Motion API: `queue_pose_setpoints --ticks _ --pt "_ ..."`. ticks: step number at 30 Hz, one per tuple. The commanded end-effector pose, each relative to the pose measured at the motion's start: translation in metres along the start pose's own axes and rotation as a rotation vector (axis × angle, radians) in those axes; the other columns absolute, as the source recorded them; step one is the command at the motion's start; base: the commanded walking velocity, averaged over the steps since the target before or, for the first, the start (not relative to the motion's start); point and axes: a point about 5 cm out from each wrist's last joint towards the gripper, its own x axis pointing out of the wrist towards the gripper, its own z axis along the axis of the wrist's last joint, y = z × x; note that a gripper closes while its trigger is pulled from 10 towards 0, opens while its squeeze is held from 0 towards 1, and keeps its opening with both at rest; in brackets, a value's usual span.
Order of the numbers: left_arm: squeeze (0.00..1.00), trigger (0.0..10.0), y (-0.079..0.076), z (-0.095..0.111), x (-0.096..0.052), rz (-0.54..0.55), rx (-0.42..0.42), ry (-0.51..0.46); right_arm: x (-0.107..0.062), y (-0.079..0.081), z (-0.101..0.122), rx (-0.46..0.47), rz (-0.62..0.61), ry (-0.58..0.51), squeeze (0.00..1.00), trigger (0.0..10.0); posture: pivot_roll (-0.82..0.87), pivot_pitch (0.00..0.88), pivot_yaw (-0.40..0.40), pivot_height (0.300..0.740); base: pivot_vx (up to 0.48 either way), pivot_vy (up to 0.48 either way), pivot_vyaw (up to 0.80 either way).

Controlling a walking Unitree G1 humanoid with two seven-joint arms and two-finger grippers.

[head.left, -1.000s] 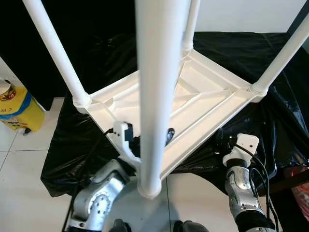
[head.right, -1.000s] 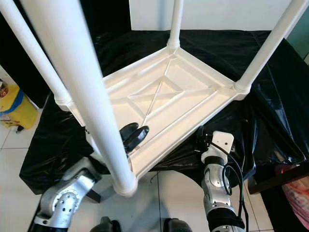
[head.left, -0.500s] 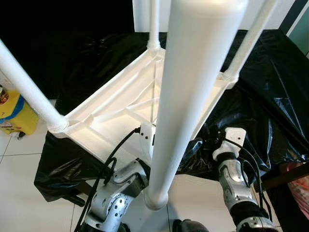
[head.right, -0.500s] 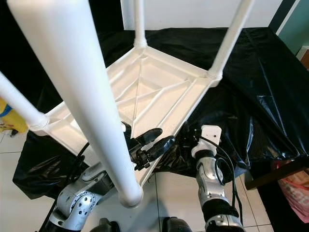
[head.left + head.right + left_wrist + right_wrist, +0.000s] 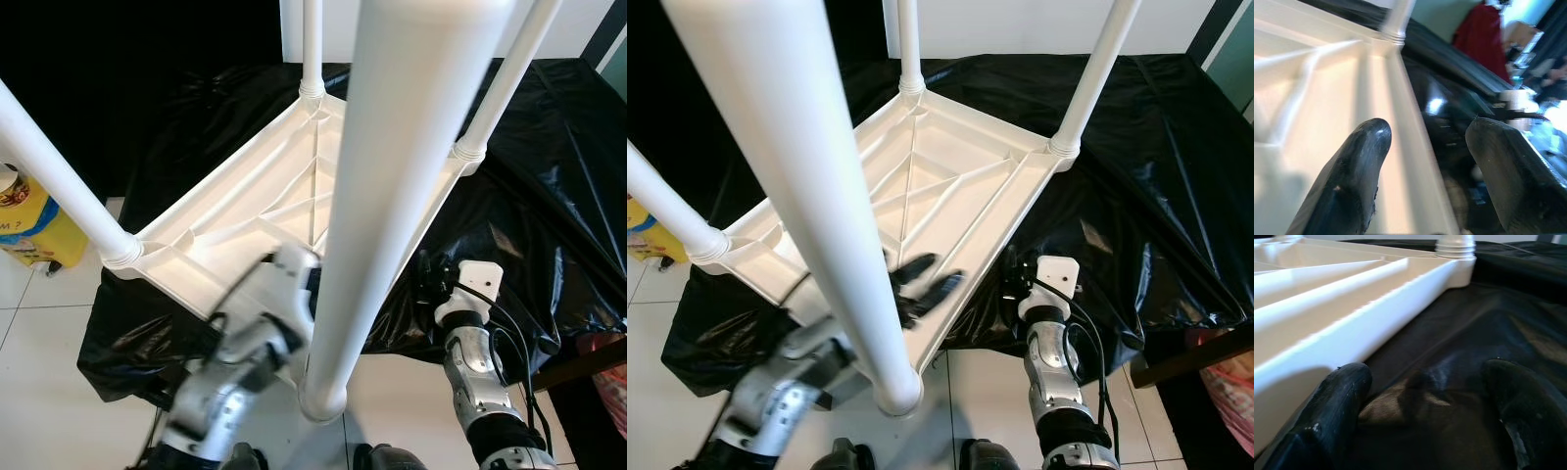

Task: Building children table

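A white plastic children's table (image 5: 940, 186) lies upside down on a black sheet (image 5: 549, 196), with its legs pointing up. The nearest leg (image 5: 392, 196) rises right in front of the camera. My left gripper (image 5: 921, 284) is open over the table's near rim, and its arm is blurred. In the left wrist view its fingers (image 5: 1352, 186) stand either side of the rim with nothing held. My right gripper (image 5: 1425, 377) is open low over the black sheet, beside the table's outer rim (image 5: 1352, 318) and not touching it. Its wrist (image 5: 470, 284) is at the table's near right side.
A yellow container (image 5: 34, 220) stands on the white tile floor at the left. The black sheet spreads wide to the right and behind. A dark edge and something pink (image 5: 607, 392) sit at the lower right. The other legs (image 5: 59, 166) slant up around the view.
The left gripper's fingers have spread apart at the near rim, and the left arm is now blurred by motion. The whole picture has shifted. The right gripper has stayed by the rim.
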Motion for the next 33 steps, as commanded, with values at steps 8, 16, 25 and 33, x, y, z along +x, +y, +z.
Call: queue_pose_setpoints --ticks 8,16,25,33 --pt "0.00 10.0 0.057 0.029 -0.040 0.084 0.270 0.062 -0.032 0.001 0.013 0.017 0.176 -0.005 0.00 10.0 0.00 0.131 -0.018 0.740 0.000 0.000 0.00" --pt "0.00 10.0 0.065 0.027 -0.055 0.014 0.447 0.184 -0.044 0.002 0.024 -0.007 0.307 -0.009 0.00 10.0 0.00 0.126 -0.020 0.740 0.000 0.000 0.00" --pt "0.00 10.0 0.076 0.014 -0.069 -0.197 0.698 0.435 -0.058 0.000 0.035 -0.049 0.570 0.036 0.00 10.0 0.01 0.111 -0.023 0.740 0.000 0.000 0.00" --pt "0.00 10.0 0.087 0.005 -0.068 -0.311 0.815 0.557 -0.066 0.014 0.037 -0.029 0.665 0.072 0.00 10.0 0.00 0.105 -0.016 0.740 0.000 0.000 0.00"
